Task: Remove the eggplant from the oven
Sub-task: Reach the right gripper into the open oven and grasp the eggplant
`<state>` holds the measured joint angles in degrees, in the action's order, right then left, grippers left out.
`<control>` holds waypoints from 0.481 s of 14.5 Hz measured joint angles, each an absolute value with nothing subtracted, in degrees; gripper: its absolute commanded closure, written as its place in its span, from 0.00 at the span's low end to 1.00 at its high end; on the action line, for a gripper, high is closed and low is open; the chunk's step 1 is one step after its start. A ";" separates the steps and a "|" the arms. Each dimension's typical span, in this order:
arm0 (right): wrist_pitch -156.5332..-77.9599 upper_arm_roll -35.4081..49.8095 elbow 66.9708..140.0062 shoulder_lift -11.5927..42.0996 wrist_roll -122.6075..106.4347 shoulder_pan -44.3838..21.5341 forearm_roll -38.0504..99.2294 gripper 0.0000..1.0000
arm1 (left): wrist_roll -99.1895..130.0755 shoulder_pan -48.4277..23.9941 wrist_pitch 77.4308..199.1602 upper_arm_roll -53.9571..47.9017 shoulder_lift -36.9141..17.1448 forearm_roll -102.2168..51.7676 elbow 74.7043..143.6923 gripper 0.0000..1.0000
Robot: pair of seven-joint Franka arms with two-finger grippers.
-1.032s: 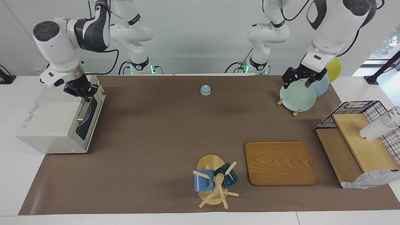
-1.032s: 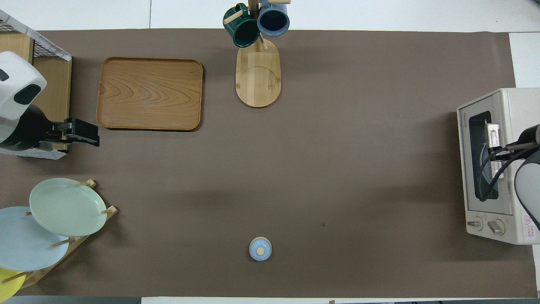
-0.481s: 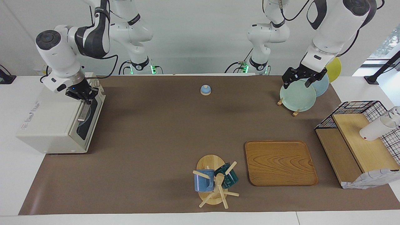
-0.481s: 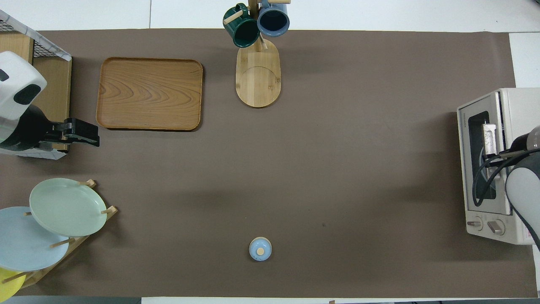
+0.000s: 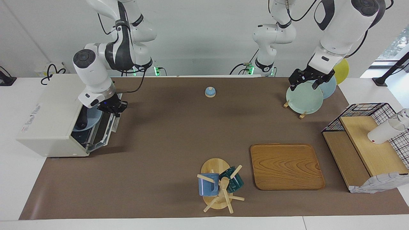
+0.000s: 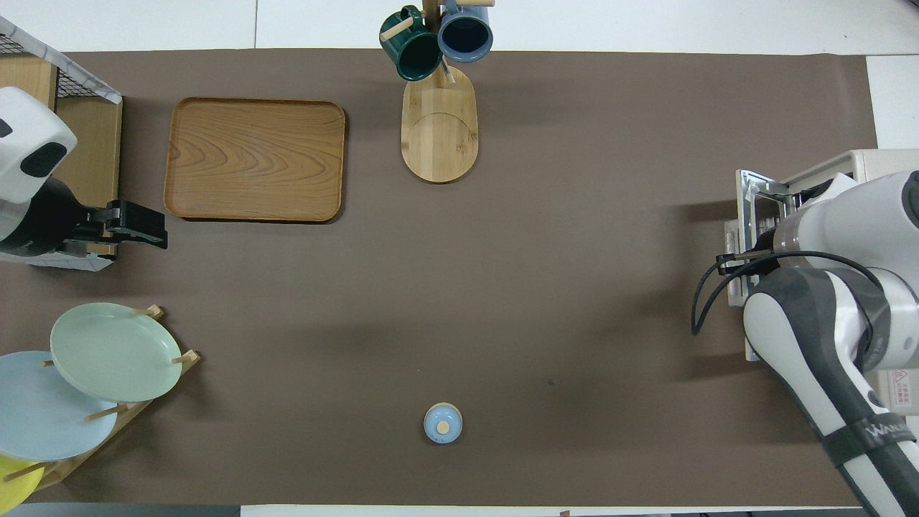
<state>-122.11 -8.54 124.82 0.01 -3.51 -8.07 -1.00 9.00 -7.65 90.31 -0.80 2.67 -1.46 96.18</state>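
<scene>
At the oven door's handle, right gripper, apparently clamped; left gripper spread.

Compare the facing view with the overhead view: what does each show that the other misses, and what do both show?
Only the facing view looks into the boxy cream-white oven: its dark glass door is down, and the slim dark eggplant lies on a light blue plate inside, the right gripper at the door. Only the overhead view shows the blue mug's hollow. Both show the rectangular wooden tray, and the left gripper waiting high over the table.
</scene>
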 measured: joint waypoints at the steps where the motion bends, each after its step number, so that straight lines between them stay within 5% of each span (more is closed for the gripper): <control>1: -124.34 -8.35 125.75 0.92 -3.50 -8.23 -0.19 1.00 | 9.00 -7.55 90.33 -0.77 2.67 -1.46 96.18 0.00; 7: -133.16 -8.22 130.48 2.59 -2.29 -9.31 0.04 1.00 | 9.01 -6.90 90.53 -0.77 2.67 -1.46 96.18 0.00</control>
<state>-133.16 -8.22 130.48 2.59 -2.29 -9.31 0.04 9.01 -6.90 90.53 -0.77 2.67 -1.46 96.18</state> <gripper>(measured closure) 0.991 0.000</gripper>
